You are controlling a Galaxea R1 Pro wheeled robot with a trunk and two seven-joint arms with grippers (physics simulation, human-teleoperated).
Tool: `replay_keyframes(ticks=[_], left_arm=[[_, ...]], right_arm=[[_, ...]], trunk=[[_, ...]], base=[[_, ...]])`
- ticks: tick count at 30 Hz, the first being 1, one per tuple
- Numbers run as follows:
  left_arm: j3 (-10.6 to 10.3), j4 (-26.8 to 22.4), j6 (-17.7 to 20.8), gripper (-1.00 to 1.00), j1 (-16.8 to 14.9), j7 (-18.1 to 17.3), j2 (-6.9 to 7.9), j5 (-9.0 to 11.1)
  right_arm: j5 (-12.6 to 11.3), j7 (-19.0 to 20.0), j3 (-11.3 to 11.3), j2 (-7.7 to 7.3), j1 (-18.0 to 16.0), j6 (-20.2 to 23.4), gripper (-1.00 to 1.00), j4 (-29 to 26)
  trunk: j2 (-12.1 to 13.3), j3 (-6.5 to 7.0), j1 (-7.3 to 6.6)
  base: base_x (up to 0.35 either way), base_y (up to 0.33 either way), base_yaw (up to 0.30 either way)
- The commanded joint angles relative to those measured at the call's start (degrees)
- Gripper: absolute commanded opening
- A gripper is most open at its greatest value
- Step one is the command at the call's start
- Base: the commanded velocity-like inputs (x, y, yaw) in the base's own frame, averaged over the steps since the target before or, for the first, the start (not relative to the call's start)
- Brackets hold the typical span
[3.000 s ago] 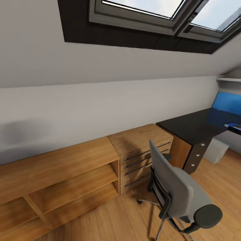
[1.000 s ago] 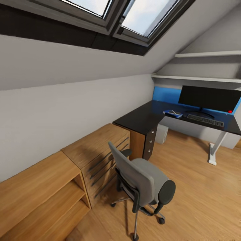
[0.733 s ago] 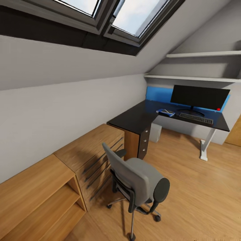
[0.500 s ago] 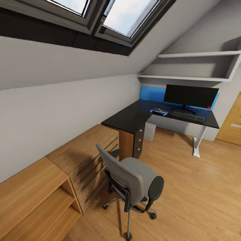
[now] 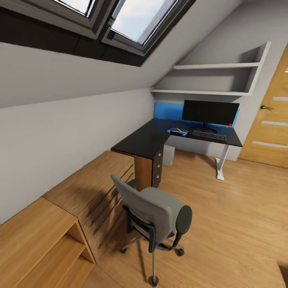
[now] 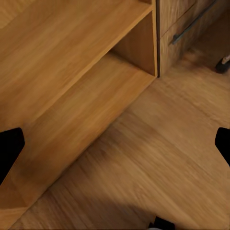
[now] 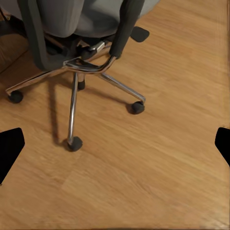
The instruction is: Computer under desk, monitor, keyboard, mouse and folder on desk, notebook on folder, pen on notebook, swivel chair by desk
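Monitor (image 5: 211, 112) and keyboard (image 5: 209, 136) sit on the black counter (image 5: 148, 141). The blue folder (image 5: 177, 131) lies just beside the keyboard with something pale on top, probably the notebook; pen and mouse are too small to tell. Computer (image 5: 169, 155) is under the counter.

Swivel chair (image 5: 154, 212) stands well apart from the counter, beside the wooden drawer unit (image 5: 96, 188); its seat looks bare. So the step in hand reads as the chair.

Left tool (image 6: 115, 148) and right tool (image 7: 115, 143) are spread, fingertips at the frame edges, holding nothing. The right one looks at the chair's chrome base (image 7: 86, 67).

Next: grab the backrest or armrest and roll it toward the counter without snagging castors.
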Motion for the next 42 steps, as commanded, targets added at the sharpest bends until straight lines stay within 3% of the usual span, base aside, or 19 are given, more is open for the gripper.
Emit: replay_keyframes(ticks=[1,7,26,42], left_arm=[[-0.5,0.0,0.0,1.00,0.0,0.5,0.00,0.0],[-0.5,0.0,0.0,1.00,0.0,0.5,0.00,0.0],[-0.5,0.0,0.0,1.00,0.0,0.5,0.00,0.0],[-0.5,0.0,0.0,1.00,0.0,0.5,0.00,0.0]], right_arm=[[-0.2,-0.4,0.5,0.04,-0.1,-0.1,1.00,0.1],[-0.2,-0.4,0.5,0.03,-0.1,-0.1,1.00,0.1],[-0.3,-0.5,0.3,0.12,-0.1,0.1,1.00,-0.7],[-0.3,-0.5,0.3,0.12,-0.1,0.1,1.00,-0.8]], trunk=[[-0.1,-0.08,0.01],[-0.1,-0.13,0.01],[-0.1,-1.39,0.01],[-0.1,-2.49,0.01]], base=[[0.000,0.303,-0.254],[0.000,0.205,-0.252],[0.000,0.009,-0.188],[-0.056,0.158,-0.184]])
